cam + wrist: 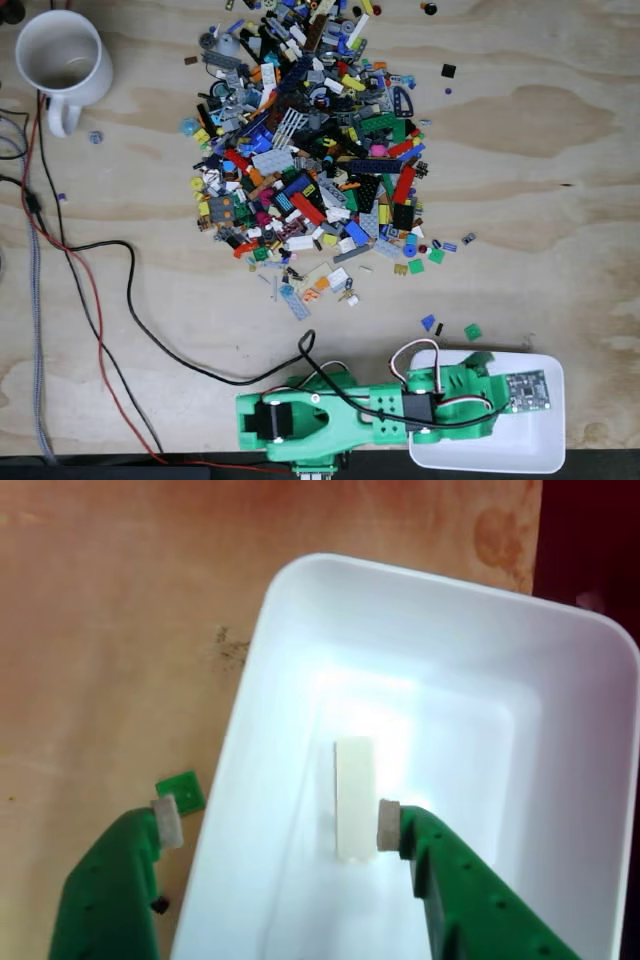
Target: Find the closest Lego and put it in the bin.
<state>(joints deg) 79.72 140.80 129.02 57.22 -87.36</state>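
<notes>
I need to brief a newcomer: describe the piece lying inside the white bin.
Find the white bin at the table's lower right in the fixed view. In the wrist view, one pale cream oblong brick lies on its floor, unlike the small green square piece outside on the wood.

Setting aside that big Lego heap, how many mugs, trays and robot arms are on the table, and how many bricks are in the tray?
Mug: 1
Tray: 1
Arm: 1
Brick in the tray: 1
Total: 4
</notes>
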